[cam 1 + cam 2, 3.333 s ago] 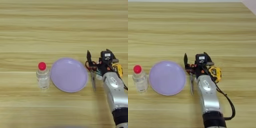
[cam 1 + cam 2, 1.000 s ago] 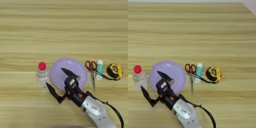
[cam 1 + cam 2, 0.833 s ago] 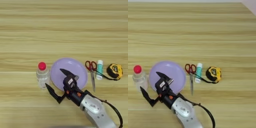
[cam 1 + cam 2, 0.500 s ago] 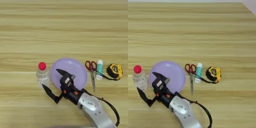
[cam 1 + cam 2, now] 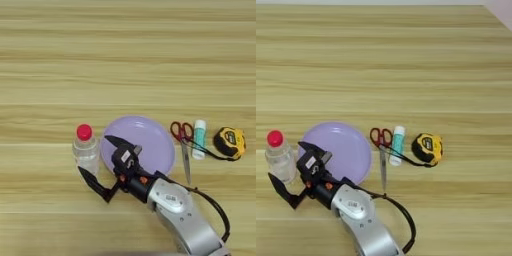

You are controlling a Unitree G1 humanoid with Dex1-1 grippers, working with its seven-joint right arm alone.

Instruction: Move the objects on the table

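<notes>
My right gripper (image 5: 93, 153) is open at the front left of the round lilac plate (image 5: 147, 137). One black finger reaches over the plate's left rim; the other points left along the table in front of the small clear bottle with the red cap (image 5: 85, 148). The bottle stands upright at the mouth of the open fingers; contact cannot be told. Right of the plate lie the red-handled scissors (image 5: 182, 137), the white-green glue stick (image 5: 199, 139) and the yellow-and-black tape measure (image 5: 230, 142) with its black strap. The right eye view shows the same gripper (image 5: 285, 160) and bottle (image 5: 278, 152).
The silver forearm (image 5: 182, 217) comes in from the bottom edge, right of centre, with a black cable looping beside it. The light wood table (image 5: 125, 65) stretches bare across the far half.
The gripper has crossed from the scissors and tape measure on the right to the plate's front, then crept left until its open fingers reach the bottle. The objects have stayed in place.
</notes>
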